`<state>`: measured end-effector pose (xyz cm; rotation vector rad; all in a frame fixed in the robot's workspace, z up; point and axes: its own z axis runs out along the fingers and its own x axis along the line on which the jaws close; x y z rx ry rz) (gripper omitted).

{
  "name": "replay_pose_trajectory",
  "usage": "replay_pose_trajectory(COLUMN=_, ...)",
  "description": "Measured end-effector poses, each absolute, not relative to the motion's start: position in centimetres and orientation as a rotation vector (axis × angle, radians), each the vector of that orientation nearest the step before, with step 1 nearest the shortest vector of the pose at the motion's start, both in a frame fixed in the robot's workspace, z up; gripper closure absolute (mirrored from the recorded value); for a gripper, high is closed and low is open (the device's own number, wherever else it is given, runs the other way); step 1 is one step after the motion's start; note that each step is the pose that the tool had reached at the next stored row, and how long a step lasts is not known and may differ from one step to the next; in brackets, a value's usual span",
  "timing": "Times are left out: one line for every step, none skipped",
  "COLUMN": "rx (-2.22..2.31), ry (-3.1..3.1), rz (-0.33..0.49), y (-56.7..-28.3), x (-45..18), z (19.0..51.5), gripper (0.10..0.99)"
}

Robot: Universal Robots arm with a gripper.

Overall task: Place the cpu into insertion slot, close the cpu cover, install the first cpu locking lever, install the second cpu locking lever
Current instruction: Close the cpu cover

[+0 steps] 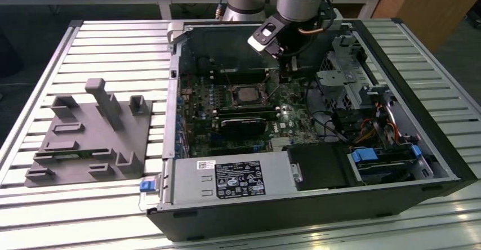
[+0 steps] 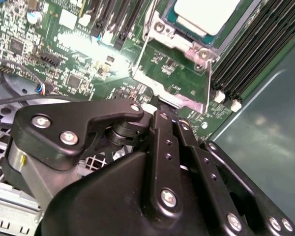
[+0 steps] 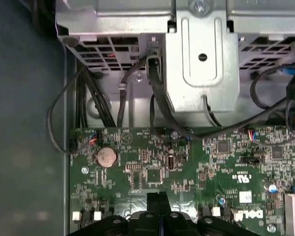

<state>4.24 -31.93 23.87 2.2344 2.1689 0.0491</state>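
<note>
On the exterior view's left, a grey moulded fixture (image 1: pixel 90 132) rests on the slatted counter (image 1: pixel 90 41), well apart from the work. To its right in that view stands the open computer case (image 1: pixel 301 210), with the green motherboard (image 1: pixel 199 120) lying flat inside. Near the board's middle sits the insertion slot (image 1: pixel 230 86), and the cpu (image 2: pixel 206 12) already lies in it. In the second wrist view its pale face rests level inside the slot's silvery rim, so I judge the first step done. The cpu cover (image 2: pixel 172 96) is not down. It appears to stand tilted up from the slot's edge, a thin silvery frame with green board showing through its cut-out. Closing it seems to be the step in hand, and the two lever steps look undone.

Just to the exterior view's right of the slot, the gripper (image 1: pixel 283 68) hangs low over the board. In the first wrist view the gripper (image 3: pixel 157 201) has its jaws pressed together, with nothing visible between them. In the second wrist view the gripper (image 2: pixel 162 112) has its tip at the cover's raised free edge, touching it or just beside it; I cannot tell which. The cpu lies beyond that edge, apart from the jaws. Farther to the exterior view's right are a metal drive cage (image 1: pixel 347 70) and loose cables (image 1: pixel 330 121).
</note>
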Motion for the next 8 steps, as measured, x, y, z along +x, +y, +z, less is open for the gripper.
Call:
replay_pose_trajectory(rx=2.235, ry=2.168, rz=0.05, y=-31.9, x=4.1, z=23.9, gripper=0.98)
replay_pose_trajectory(rx=2.236, ry=2.168, rz=0.05, y=-31.9, x=4.0, z=23.9, gripper=0.98)
replay_pose_trajectory(rx=2.236, ry=2.168, rz=0.051, y=-31.9, x=3.8, z=23.9, gripper=0.98)
replay_pose_trajectory(rx=2.237, ry=2.168, rz=0.052, y=-31.9, x=3.7, z=23.9, gripper=0.98)
replay_pose_trajectory(rx=2.237, ry=2.168, rz=0.053, y=-31.9, x=3.6, z=23.9, gripper=0.98)
replay_pose_trajectory(rx=2.238, ry=2.168, rz=0.055, y=-31.9, x=3.4, z=23.9, gripper=0.98)
replay_pose_trajectory(rx=2.238, ry=2.169, rz=0.056, y=-31.9, x=3.1, z=23.9, gripper=0.98)
replay_pose_trajectory(rx=2.239, ry=2.169, rz=0.058, y=-31.9, x=2.9, z=23.9, gripper=0.98)
